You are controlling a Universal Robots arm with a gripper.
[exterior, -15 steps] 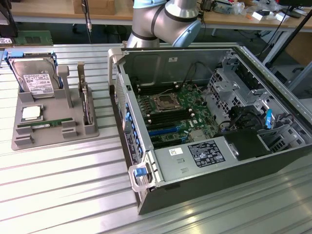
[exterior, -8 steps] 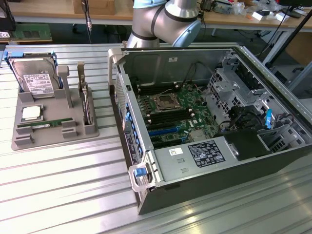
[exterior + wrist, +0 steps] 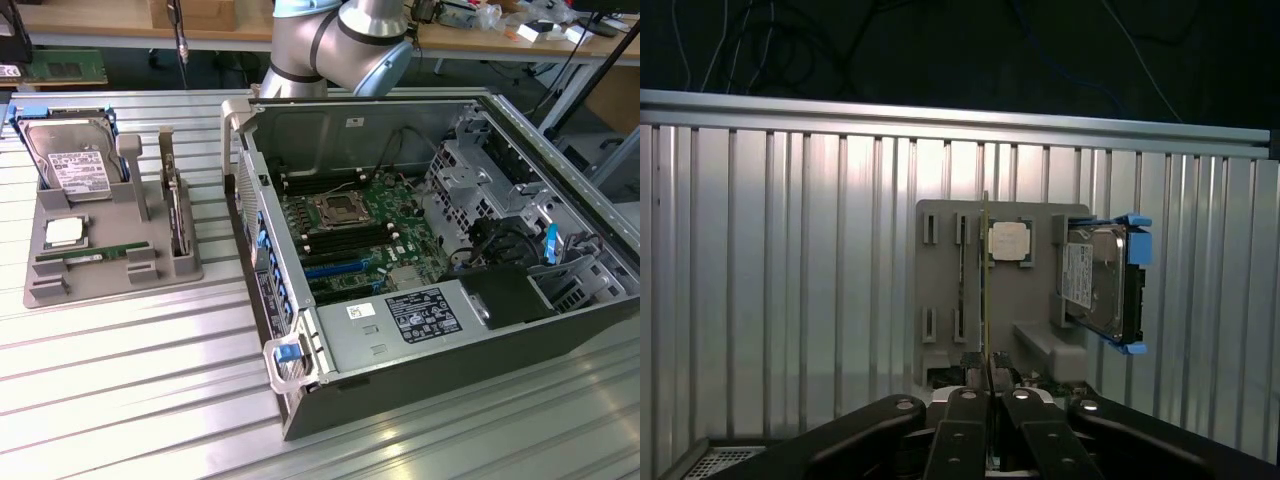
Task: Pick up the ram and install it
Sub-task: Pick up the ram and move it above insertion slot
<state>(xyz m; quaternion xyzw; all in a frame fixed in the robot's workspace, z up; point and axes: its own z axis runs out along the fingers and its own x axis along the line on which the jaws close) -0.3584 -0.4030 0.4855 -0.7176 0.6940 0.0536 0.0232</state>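
In the wrist view my gripper [image 3: 987,400] is shut on the ram [image 3: 985,290], a thin stick seen edge-on that rises straight out from between the fingers. It hangs well above the grey parts tray [image 3: 940,290]. A second, similar green stick [image 3: 95,255] lies in its holders on that tray [image 3: 110,285]. The robot arm [image 3: 340,40] reaches in at the back of the exterior view, behind the open computer case [image 3: 330,345]. The green motherboard [image 3: 395,225] inside the case has long dark memory slots [image 3: 330,183] beside the processor socket [image 3: 335,210].
The tray also holds a silver hard drive [image 3: 70,165] in a blue frame, a square processor chip [image 3: 63,233] and an upright card [image 3: 178,215]. All stand on a ribbed aluminium table [image 3: 130,380]. The case's raised walls and drive cages [image 3: 480,165] surround the motherboard.
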